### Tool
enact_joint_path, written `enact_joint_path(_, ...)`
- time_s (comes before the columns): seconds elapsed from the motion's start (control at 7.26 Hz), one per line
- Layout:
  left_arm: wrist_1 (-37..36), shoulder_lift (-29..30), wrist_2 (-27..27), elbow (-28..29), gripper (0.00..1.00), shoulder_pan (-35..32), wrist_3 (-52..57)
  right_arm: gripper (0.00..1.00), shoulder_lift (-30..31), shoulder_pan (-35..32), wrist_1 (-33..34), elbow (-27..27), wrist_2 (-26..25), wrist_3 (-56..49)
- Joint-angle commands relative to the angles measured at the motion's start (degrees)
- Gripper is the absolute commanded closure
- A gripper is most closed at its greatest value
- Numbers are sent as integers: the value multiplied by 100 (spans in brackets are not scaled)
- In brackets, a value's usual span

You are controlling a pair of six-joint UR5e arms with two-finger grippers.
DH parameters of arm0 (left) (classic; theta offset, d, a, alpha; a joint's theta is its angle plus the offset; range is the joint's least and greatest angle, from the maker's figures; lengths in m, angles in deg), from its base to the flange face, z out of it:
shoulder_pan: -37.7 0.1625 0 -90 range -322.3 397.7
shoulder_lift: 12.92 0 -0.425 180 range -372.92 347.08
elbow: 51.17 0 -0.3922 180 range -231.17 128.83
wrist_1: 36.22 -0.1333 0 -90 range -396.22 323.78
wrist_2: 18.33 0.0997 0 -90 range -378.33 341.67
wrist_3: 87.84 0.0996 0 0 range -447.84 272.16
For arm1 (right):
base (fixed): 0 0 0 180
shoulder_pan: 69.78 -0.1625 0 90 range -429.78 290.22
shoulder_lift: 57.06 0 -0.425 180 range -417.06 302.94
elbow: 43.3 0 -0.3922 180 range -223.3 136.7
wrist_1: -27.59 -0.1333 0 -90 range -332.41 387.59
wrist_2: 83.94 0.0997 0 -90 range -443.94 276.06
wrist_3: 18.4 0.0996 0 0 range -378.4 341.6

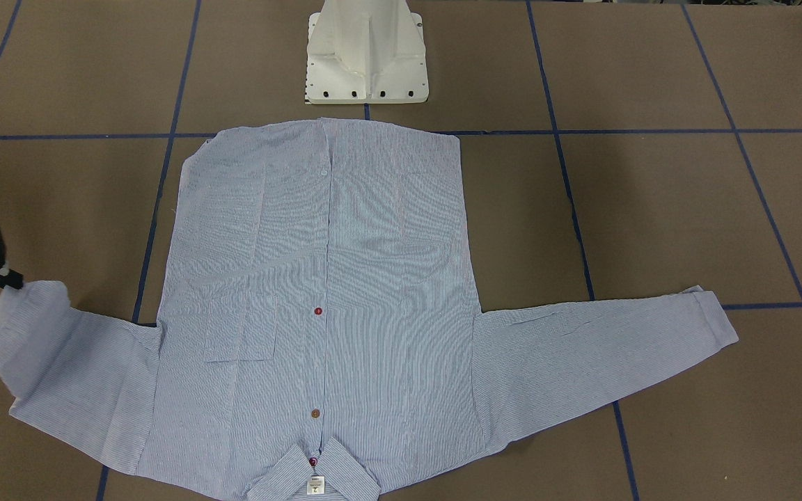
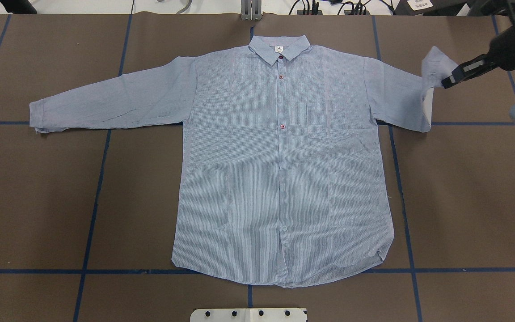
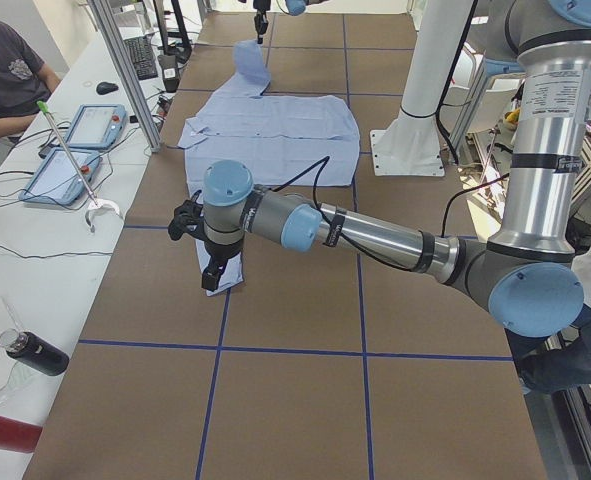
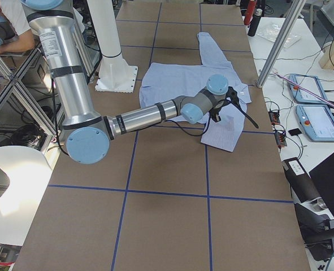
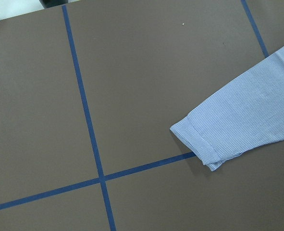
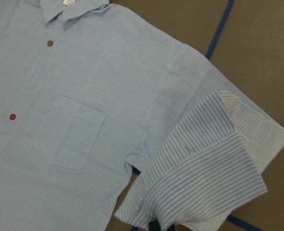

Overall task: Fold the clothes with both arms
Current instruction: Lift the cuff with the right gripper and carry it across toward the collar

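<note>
The light blue striped shirt [image 2: 280,170] lies flat and face up on the brown table, its collar [image 2: 280,49] on the far side from the robot base. My right gripper [image 2: 446,82] is shut on the cuff [image 2: 436,65] of the sleeve on my right. That cuff is lifted and doubled back over the sleeve; it fills the lower right of the right wrist view [image 6: 204,183]. The other sleeve lies straight out, with its cuff [image 5: 199,139] flat on the table. My left gripper [image 3: 212,275] hangs above that cuff. It shows only in the exterior left view, so I cannot tell whether it is open or shut.
The white pedestal base [image 2: 248,314] stands at the near table edge behind the shirt's hem. Blue tape lines [image 2: 99,179] grid the table. A side desk with tablets [image 3: 70,175], bottles [image 3: 30,352] and a seated person [image 3: 5,70] runs along the far side, behind aluminium posts [image 3: 125,70].
</note>
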Motion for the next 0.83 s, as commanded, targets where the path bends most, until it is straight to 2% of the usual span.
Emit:
enact_joint_path(0.0,-9,-8,-3,26,1,0,2,100,-1340,1047,1800,-24,-1181,6)
enact_joint_path(0.14,0,-8,-3,35,1,0,11,100,-1877,1382,2400,-120,-1658,6)
enact_joint_path(0.28,0,-16,-3,44,1,0,11,100,-2475,1559,2659,-539,-1941,6)
enact_joint_path(0.55,0,-16,-12,79,1,0,11,100,-3854,1894,2644,-1996,-2381,137)
enact_joint_path(0.69,17,-16,-12,123,1,0,11,100,-4043,1921,2574,-2046,-2470,321)
